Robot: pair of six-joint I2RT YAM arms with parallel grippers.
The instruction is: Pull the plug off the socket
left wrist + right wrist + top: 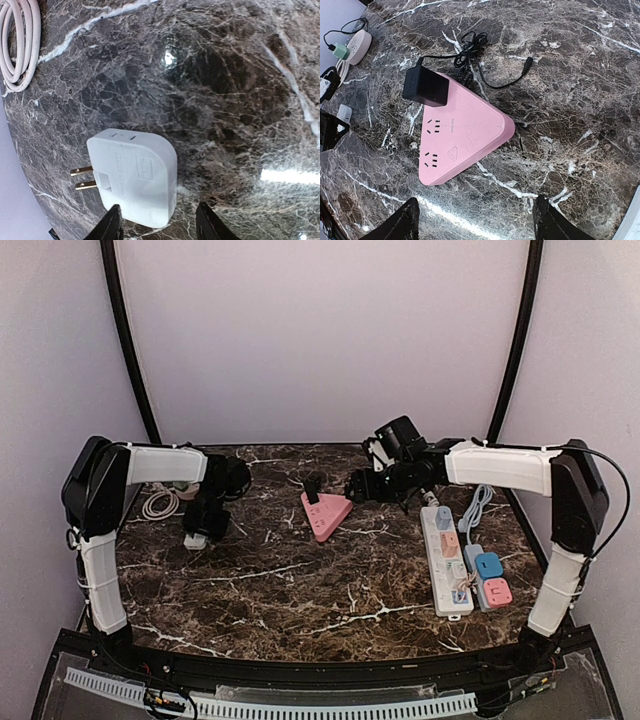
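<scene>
Only the left wrist view lets us see the white plug up close. It lies flat on the dark bench with its two metal pins bare, and the left jaws stand open on either side of its near end. The right wrist view shows what looks tiny from the top: a black plug sitting in one corner of the pink socket, with the right jaws open wide near it, holding nothing.
</scene>
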